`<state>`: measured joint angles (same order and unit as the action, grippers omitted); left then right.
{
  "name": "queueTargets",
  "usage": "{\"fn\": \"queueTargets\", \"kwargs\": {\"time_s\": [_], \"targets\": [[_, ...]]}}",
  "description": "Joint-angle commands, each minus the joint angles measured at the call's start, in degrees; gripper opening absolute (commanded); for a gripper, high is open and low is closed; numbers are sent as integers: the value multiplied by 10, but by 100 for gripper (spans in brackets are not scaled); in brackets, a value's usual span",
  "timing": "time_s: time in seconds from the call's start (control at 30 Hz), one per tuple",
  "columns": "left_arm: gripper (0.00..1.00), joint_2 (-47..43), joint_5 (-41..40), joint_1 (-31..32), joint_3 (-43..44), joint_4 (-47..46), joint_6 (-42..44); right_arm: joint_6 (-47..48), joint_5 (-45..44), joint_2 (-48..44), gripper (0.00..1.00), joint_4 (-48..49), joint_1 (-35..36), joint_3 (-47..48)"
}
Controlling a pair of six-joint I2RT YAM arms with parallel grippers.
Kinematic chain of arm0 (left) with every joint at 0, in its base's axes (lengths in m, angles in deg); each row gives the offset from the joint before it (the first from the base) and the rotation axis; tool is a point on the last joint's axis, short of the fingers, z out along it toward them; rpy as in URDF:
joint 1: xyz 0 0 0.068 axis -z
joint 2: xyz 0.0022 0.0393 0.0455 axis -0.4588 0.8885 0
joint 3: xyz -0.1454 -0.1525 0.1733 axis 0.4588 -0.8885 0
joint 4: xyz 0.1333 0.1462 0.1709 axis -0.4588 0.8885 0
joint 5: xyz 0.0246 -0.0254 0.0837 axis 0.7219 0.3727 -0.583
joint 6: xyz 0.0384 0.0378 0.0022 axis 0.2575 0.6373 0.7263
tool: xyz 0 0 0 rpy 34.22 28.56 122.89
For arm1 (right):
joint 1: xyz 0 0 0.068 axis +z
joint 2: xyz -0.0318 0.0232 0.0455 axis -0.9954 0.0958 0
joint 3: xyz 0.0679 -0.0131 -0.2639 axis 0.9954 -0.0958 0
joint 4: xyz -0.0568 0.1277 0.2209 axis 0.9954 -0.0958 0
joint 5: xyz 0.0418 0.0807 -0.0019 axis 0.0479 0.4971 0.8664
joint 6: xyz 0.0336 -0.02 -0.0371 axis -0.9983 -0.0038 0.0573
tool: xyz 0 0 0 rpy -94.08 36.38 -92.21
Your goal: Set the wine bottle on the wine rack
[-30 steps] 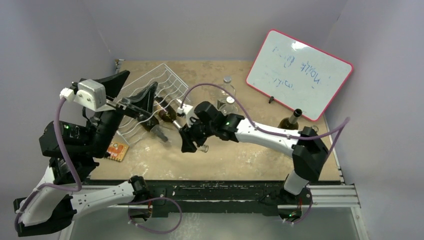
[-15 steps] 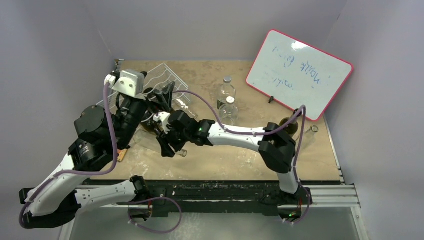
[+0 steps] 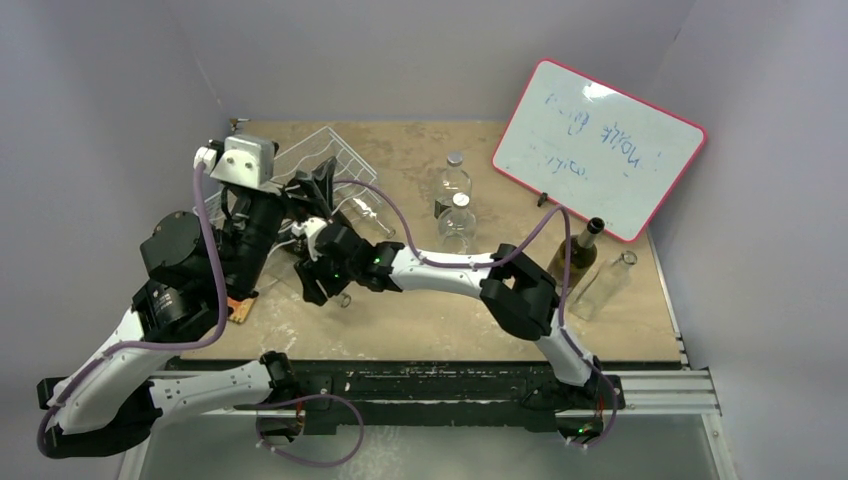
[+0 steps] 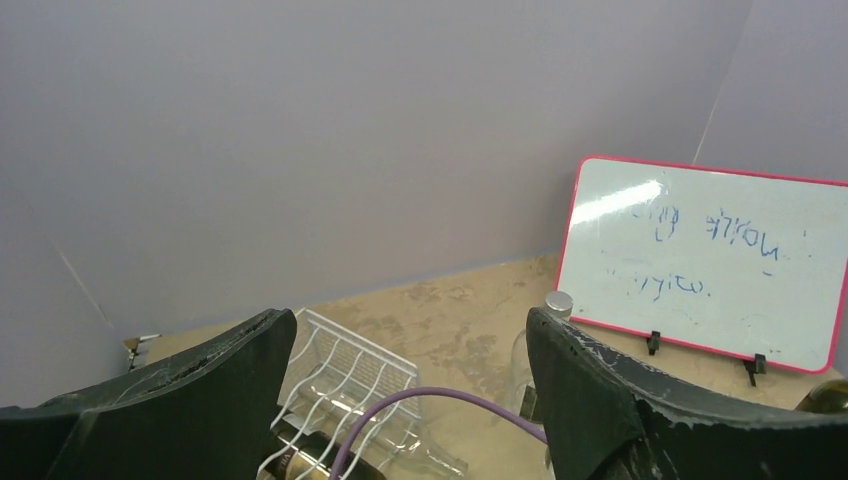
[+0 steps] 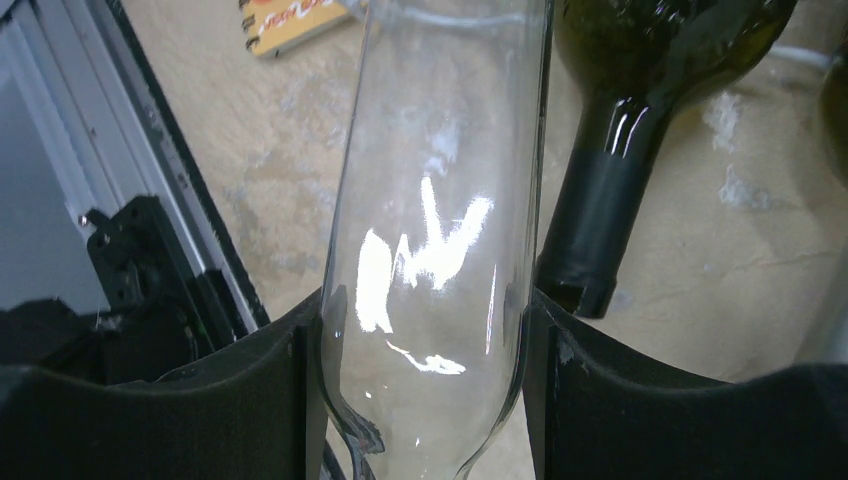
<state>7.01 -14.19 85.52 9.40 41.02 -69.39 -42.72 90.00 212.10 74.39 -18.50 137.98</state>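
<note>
Grey walls enclose a tan table point(image 3: 450, 320), with the wine rack point(image 3: 338, 155) at its far left and a whiteboard point(image 3: 600, 145) at far right. Status: I have the right gripper point(image 5: 425, 320) clamped narrow around a clear wine bottle point(image 5: 440, 180), low over the table just on the near side of the rack. Beside it lies a dark green bottle point(image 5: 610, 190), its neck pointing toward the near edge. I judge the placement unfinished: the held bottle has yet to be seated in a groove and released. The left gripper point(image 4: 410, 325) hangs over the rack with fingers spread wide, holding nothing. Limits: from above, both arms cover the rack's near edge. The held bottle's far end is cut off in the wrist view, so I cannot tell whether it touches the wires.
</note>
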Motion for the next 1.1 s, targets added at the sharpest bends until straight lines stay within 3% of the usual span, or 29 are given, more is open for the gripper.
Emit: {"fn": "queueTargets", "kwargs": {"time_s": [0.0, 0.3, 0.7, 0.93, 1.07], "targets": [[86, 3, -25, 1, 30, 4, -6, -34, -35, 5, 0, 101, 4, 60], [86, 7, -43, 1, 54, 53, -23, -79, -83, 116, 0, 167, 9, 176], [86, 13, -52, 1, 63, 83, -30, -129, -151, 236, 1, 184, 9, 319], [86, 14, -58, 1, 60, 85, -30, -123, -163, 275, 15, 185, 11, 364], [86, 16, -59, 1, 59, 86, -27, -118, -170, 289, 34, 169, 13, 385]]}}
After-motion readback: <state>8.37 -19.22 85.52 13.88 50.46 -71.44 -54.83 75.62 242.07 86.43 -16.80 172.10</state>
